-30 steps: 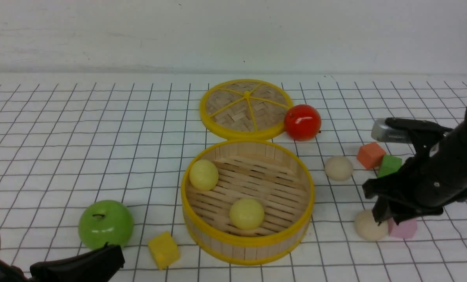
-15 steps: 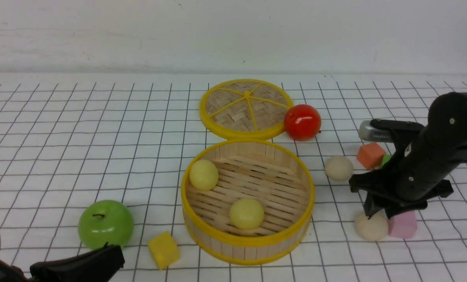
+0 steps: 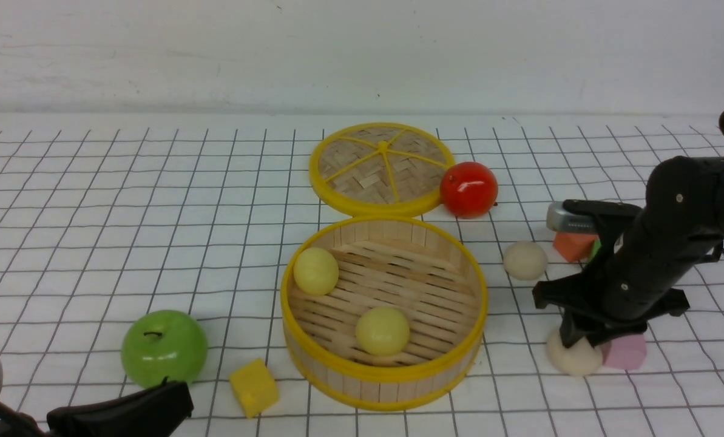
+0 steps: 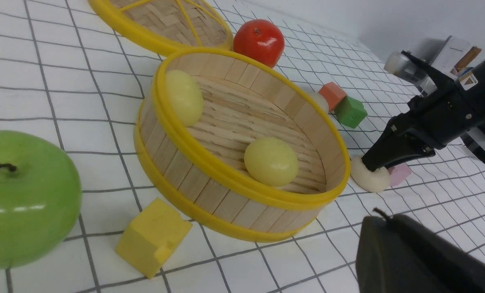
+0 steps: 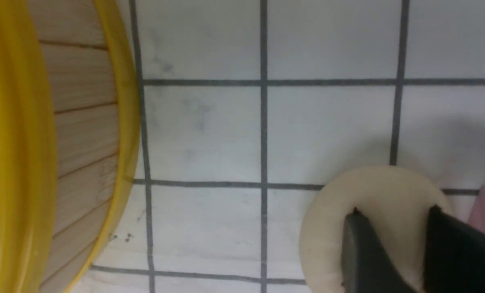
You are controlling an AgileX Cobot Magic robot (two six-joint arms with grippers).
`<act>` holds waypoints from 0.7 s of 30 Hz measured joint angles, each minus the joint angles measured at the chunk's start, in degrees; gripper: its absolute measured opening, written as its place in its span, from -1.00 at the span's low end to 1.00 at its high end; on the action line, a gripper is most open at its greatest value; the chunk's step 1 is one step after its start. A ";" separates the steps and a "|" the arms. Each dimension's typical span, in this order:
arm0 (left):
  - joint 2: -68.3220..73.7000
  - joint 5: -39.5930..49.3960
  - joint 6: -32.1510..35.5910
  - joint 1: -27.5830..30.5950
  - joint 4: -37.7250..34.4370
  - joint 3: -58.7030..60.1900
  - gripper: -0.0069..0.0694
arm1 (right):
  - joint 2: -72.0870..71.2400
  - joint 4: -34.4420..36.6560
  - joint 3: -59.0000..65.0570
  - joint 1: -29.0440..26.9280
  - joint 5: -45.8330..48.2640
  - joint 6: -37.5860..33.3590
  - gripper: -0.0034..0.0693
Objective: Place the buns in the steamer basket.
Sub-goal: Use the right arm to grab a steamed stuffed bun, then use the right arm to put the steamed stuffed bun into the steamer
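Observation:
The steamer basket (image 3: 383,371) stands at the centre front and holds two pale yellow buns (image 3: 315,271) (image 3: 382,331). One cream bun (image 3: 525,260) lies on the table to the right of the basket. My right gripper (image 3: 580,340) is down on the other cream bun (image 3: 571,359), nearer the front. In the right wrist view the gripper (image 5: 392,211) has its fingers sunk into that bun (image 5: 336,228), which bulges out around them. My left gripper (image 3: 179,394) is shut and empty at the front left, by the green apple; it also shows in the left wrist view (image 4: 378,215).
The flat lid (image 3: 383,168) and a red apple (image 3: 468,189) lie behind the basket. A green apple (image 3: 164,347) and a yellow cube (image 3: 253,386) are at the front left. A pink cube (image 3: 627,354) touches the gripped bun. An orange cube (image 3: 571,247) sits behind my right arm.
My right arm has moved left and down onto the near cream bun, which now looks squashed. The left arm and the other buns have not moved.

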 joint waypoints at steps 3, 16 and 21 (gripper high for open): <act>0.00 0.05 0.00 0.00 0.00 0.00 -0.78 | -0.78 0.07 0.00 0.00 0.77 -1.62 -0.78; 0.00 0.05 0.00 0.00 0.00 0.00 -0.74 | -10.82 6.09 -8.93 10.96 3.29 -7.05 -0.86; 0.00 0.05 0.00 0.00 0.00 0.00 -0.73 | -4.65 7.19 -17.19 15.57 0.73 -8.29 -0.86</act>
